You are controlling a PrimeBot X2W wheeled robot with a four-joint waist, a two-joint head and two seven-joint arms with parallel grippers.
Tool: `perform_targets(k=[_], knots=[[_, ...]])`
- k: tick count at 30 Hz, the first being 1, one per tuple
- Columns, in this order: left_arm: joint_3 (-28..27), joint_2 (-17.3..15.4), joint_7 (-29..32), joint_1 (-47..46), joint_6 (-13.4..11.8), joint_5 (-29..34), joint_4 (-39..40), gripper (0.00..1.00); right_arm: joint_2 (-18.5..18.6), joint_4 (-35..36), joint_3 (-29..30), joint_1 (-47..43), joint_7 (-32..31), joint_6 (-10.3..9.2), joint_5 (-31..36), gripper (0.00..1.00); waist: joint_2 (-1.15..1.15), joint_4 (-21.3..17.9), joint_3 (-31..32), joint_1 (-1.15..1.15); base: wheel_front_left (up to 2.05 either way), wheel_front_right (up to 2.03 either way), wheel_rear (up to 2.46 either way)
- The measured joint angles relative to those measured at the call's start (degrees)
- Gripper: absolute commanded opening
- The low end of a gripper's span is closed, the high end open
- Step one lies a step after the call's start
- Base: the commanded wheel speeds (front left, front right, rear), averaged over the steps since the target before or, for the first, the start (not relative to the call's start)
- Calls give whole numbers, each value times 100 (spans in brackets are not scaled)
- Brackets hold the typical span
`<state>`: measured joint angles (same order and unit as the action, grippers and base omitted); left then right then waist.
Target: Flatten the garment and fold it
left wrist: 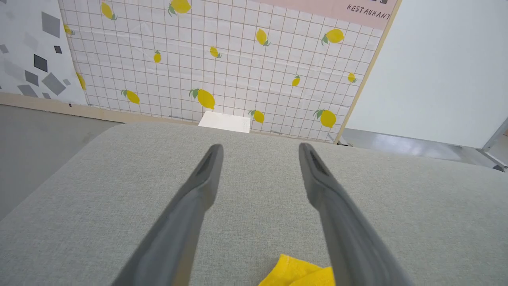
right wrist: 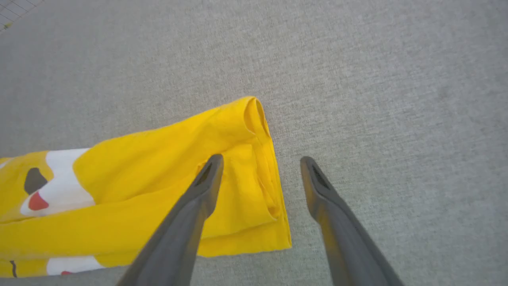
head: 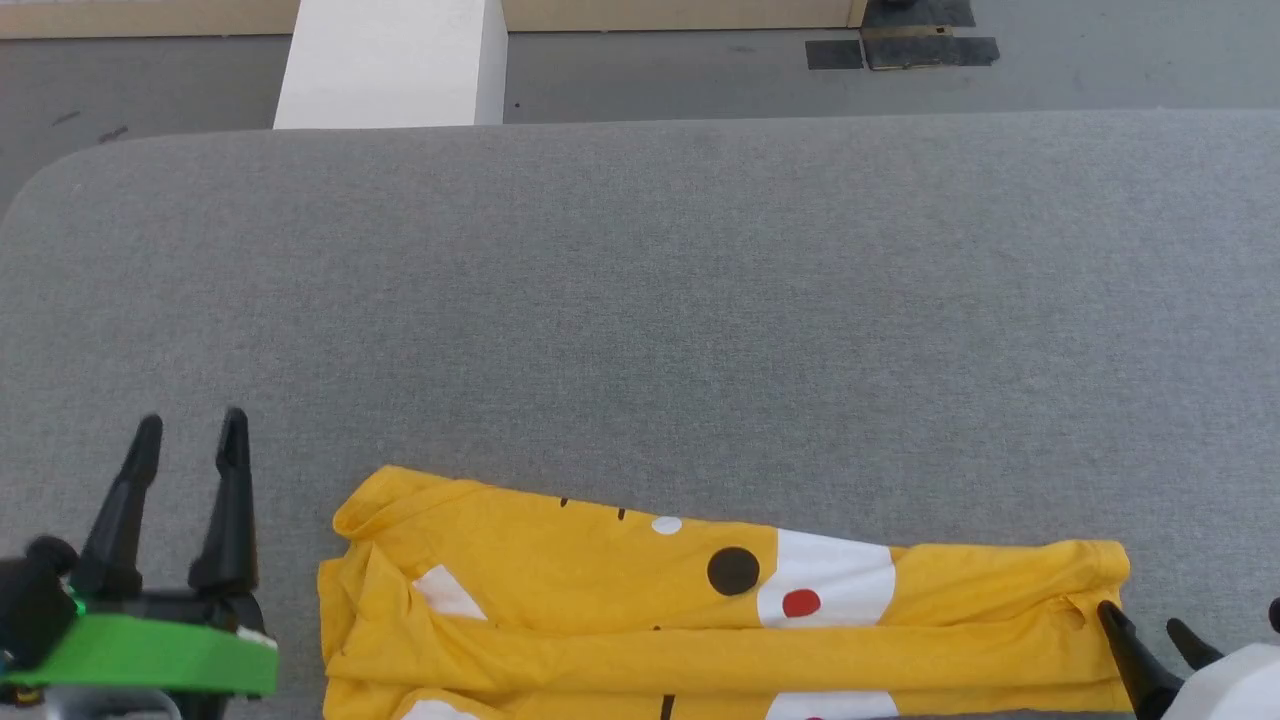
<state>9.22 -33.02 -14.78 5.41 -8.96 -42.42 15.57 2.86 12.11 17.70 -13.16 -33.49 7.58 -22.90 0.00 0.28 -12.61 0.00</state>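
Note:
The garment (head: 620, 600), a bright yellow T-shirt with white patches, a red dot and a black dot, lies folded into a long band at the near edge of the grey surface (head: 640, 300). My left gripper (head: 190, 425) stands open to the left of it, apart from the cloth; a yellow corner of the garment (left wrist: 297, 272) shows low in the left wrist view between the fingers of that gripper (left wrist: 260, 147). My right gripper (head: 1140, 612) is open at the garment's right end (right wrist: 258, 186), one finger over the cloth, the other past its edge.
A white block (head: 395, 60) stands on the floor beyond the surface's far edge. Dark tape patches (head: 905, 45) lie on the floor at the back right. A lemon-print wall panel (left wrist: 222, 59) rises behind the surface.

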Motion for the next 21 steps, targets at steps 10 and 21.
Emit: perform_targets(k=[10,21], knots=[[-189,597,0,399,553,770,-358,100,7,-959,-111,342,292,0,170,100,0,234,30,0,0,0,0],[-218,803,0,398,862,911,-740,100,91,-1618,45,672,370,1,307,0,0,481,157,0,0,0,0]])
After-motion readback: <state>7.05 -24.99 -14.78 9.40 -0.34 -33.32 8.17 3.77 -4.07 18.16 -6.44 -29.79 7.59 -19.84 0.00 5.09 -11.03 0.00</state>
